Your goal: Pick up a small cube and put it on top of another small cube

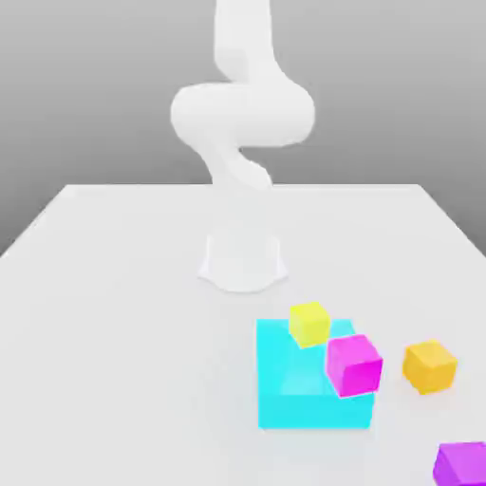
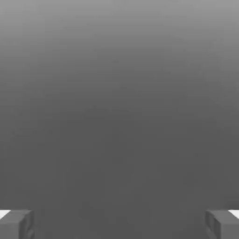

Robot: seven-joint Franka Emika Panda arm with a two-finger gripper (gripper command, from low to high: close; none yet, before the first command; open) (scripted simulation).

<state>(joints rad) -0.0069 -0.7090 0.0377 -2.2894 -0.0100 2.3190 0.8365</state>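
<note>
- Cubes sit in the lower right of the exterior view: a small yellow cube (image 1: 309, 323) and a magenta cube (image 1: 354, 364) both seem to rest on a large cyan block (image 1: 299, 389), the yellow one at its far edge, the magenta one at its near right corner.
- An orange cube (image 1: 430, 366) stands on the white table (image 1: 114, 332) just to the right of the cyan block, apart from it, and a purple cube (image 1: 462, 465) sits at the bottom right corner of the frame.
- No small cube stands on another small cube, so by my judgement the stacking is not done; the picking and the placing are both left.
- The arm (image 1: 242, 114) rises from its base at the upper middle of the frame and bends upward, well away from the cubes.
- In the hand view the gripper (image 2: 119, 224) has its two fingertips (image 2: 16, 224) spread wide, one at each lower corner, with nothing between them.
- The hand view otherwise looks onto plain grey.
- The purple cube is cut off by the frame edge, and the arm's upper part runs out of the top of the exterior view.
- Whether the magenta cube lies flat on the cyan block or overhangs its corner is hard to tell.
</note>
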